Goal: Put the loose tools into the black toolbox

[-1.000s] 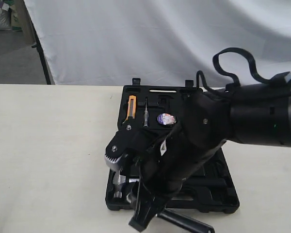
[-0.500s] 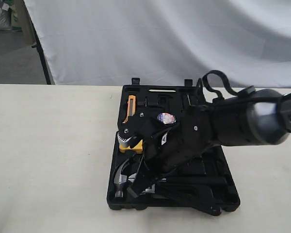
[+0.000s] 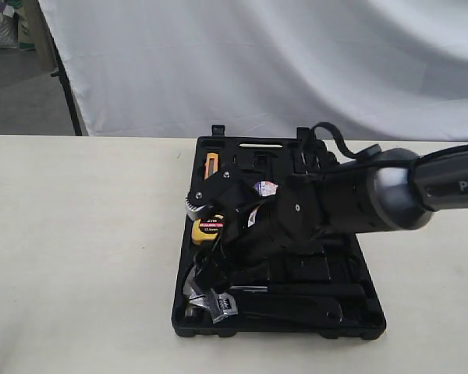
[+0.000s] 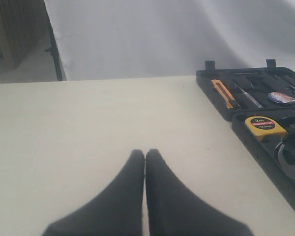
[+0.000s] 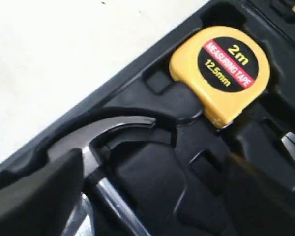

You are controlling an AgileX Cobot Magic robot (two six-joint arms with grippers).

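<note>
The black toolbox (image 3: 371,313) lies open on the table. In its near half lie the claw hammer (image 3: 193,285) and, over its neck, the adjustable wrench (image 3: 221,305) with its black handle toward the right. The dark tape roll (image 3: 266,188) sits in the far half. My right gripper (image 3: 210,269) hangs just above the hammer head (image 5: 105,132); its jaws stand wide apart and open (image 5: 152,164), holding nothing. My left gripper (image 4: 145,153) is shut over bare table, well left of the toolbox (image 4: 265,150), and the exterior view does not show it.
A yellow tape measure (image 3: 208,228) (image 5: 220,69) sits in its recess beside the hammer claw. An orange-handled knife (image 3: 211,166) and a small screwdriver lie in the far half. My right arm (image 3: 351,206) crosses over the box. A white backdrop hangs behind the table.
My right gripper lowered the wrench into the near half of the toolbox, let it go and opened. It has drawn back toward the far side, uncovering the tape measure.
</note>
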